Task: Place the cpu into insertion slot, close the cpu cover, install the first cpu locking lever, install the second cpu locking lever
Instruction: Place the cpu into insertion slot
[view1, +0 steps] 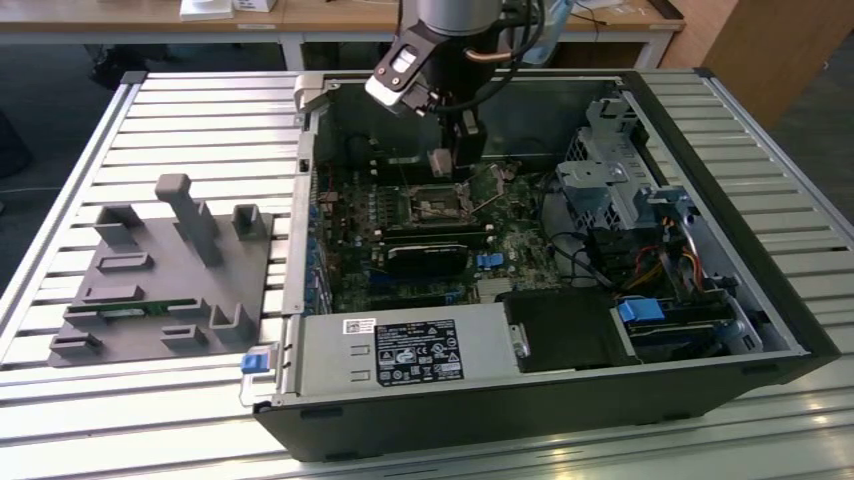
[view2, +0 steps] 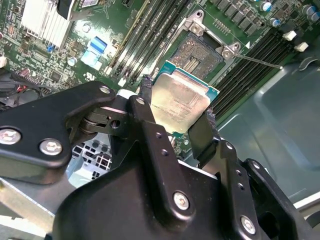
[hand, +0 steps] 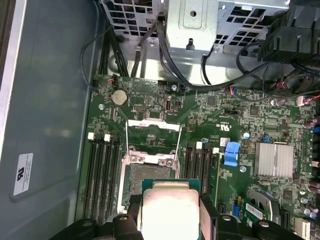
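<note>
Jaws clamping cpu (view2: 182, 102), insertion slot (view2: 200, 55) partly hidden behind it

The cpu (view2: 182, 95), a flat square chip with a silvery-beige top and green edging, is hanging clamped in the hand (view2: 177, 102), slightly tilted, just above the insertion slot (view2: 200, 55) and not yet in it. The slot is lying bare, its contact field showing. The cpu cover (hand: 153, 125), a thin silvery frame, is standing swung open.

insertion slot (hand: 150, 172): open above | flanks: memory slots (hand: 102, 180) | cpu cover (hand: 154, 125): raised, apparently clear
</note>
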